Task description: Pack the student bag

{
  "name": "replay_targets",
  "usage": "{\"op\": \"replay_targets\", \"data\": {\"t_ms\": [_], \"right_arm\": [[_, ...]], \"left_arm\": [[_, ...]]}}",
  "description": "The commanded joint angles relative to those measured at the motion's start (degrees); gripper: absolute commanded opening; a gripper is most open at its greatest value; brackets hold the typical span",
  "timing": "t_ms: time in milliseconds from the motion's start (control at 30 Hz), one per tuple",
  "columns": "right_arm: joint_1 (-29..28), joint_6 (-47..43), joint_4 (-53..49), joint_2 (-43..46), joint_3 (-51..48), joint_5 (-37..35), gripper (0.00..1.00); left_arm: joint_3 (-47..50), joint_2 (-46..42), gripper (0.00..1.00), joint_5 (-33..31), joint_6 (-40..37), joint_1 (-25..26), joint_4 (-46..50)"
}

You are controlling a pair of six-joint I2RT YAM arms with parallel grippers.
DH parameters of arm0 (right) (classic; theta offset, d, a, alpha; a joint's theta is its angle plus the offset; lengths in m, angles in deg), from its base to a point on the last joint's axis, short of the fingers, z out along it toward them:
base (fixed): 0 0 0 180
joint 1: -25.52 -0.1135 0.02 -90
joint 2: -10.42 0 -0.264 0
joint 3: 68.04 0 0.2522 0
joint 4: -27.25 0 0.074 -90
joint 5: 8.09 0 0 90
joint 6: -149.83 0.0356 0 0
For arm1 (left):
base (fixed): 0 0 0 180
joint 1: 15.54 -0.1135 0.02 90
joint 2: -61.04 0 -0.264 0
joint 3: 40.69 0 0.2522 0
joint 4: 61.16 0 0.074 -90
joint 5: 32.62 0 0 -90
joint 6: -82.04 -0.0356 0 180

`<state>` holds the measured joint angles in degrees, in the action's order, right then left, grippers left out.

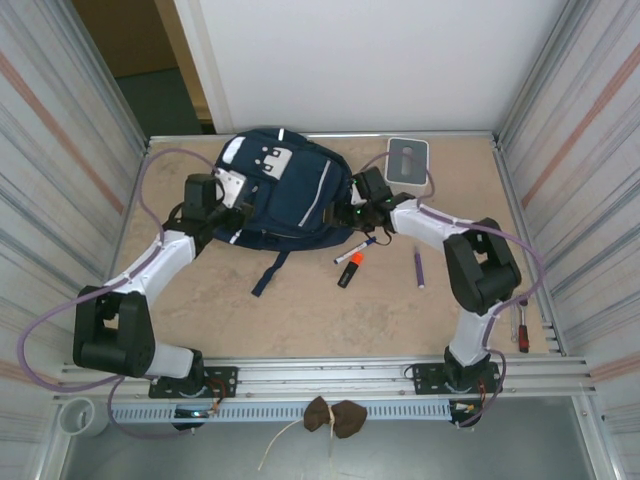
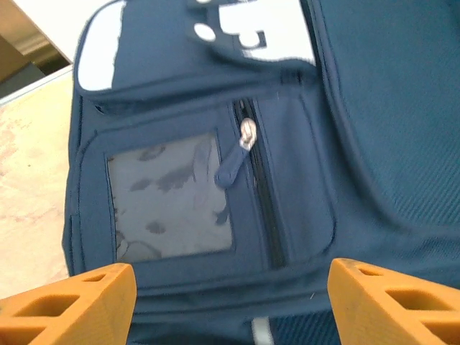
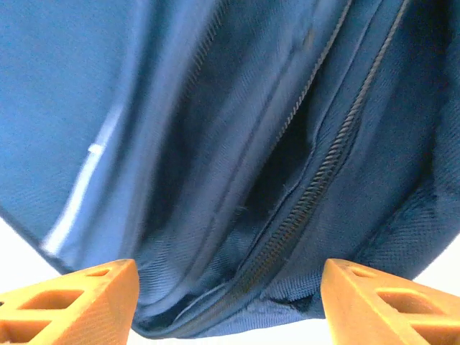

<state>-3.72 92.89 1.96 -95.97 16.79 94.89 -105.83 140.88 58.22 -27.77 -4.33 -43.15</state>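
Note:
The student bag (image 1: 285,195) lies flat at the back middle of the table, navy with white patches and a thin pale stripe. My left gripper (image 1: 212,203) is at its left edge, fingers spread wide. In the left wrist view that gripper (image 2: 230,305) stands open over the student bag's (image 2: 287,187) front pocket, with a zipper pull (image 2: 246,136) and a clear window (image 2: 169,198); nothing is held. My right gripper (image 1: 360,198) is at the bag's right edge. It (image 3: 228,305) is open, facing the student bag's (image 3: 215,144) zipper line (image 3: 327,180).
An orange-and-black marker (image 1: 349,269), a blue-white pen (image 1: 357,248) and a purple pen (image 1: 418,268) lie right of the bag. A white-grey box (image 1: 407,160) sits at the back right. A dark strap (image 1: 270,272) trails forward. A red-handled tool (image 1: 522,333) lies by the right rail.

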Motion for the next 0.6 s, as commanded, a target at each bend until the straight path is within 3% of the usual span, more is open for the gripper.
{"op": "replay_targets", "data": {"t_ms": [0,133,233,467,567], "right_arm": [[2.27,1.39,-0.01,-5.30,3.11,-5.46,0.62],[5.10,-0.76,-4.09,-10.34,8.72,-11.74,0.55],[7.13,-3.16,-5.43,-13.08,12.77,-14.74,0.51],[8.05,-8.81,-5.28,-13.84,17.44,-14.35,0.51],[8.09,-9.74,-5.32,-12.93,17.48,-13.99,0.53]], "left_arm": [[2.08,-0.09,0.71,-2.77,-16.72,-0.30,-0.74],[3.91,0.91,0.72,-2.50,-25.88,-0.65,-0.76],[5.24,2.26,0.72,1.66,-31.20,-0.58,-2.45],[2.37,9.18,0.71,6.67,-39.31,2.95,-3.32],[-0.62,13.41,0.69,5.24,-39.41,3.21,-3.34]]}}
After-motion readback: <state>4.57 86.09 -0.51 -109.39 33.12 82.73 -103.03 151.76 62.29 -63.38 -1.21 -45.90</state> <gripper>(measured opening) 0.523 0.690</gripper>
